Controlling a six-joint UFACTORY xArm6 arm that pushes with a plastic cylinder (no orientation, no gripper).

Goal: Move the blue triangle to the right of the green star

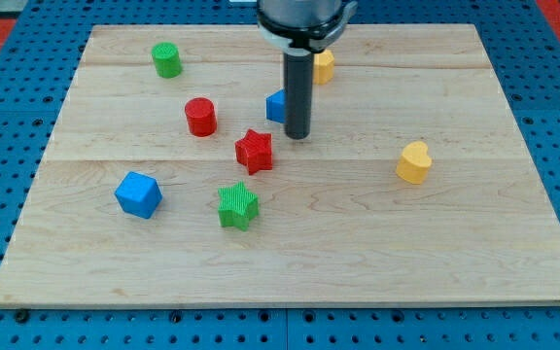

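Nearest the view's bottom sits the green star [238,206], with bare counter [377,253] to its right, where the blue triangle must end. A blue cube [138,193] lies to the star's left, a yellow heart-like block [414,162] well off to the right. Just above the star, a red star [255,151] stands near the likely path. Farther up, my tip [297,135] is just in front of the blue triangle [277,106], half hidden behind the rod. There is no hand to clench. I judge the approach step is in hand; next I should get behind the triangle's upper side and push it downward-right, skirting the red star. Beyond: a red cylinder [200,117], a green cylinder [167,60], a yellow block [324,66].
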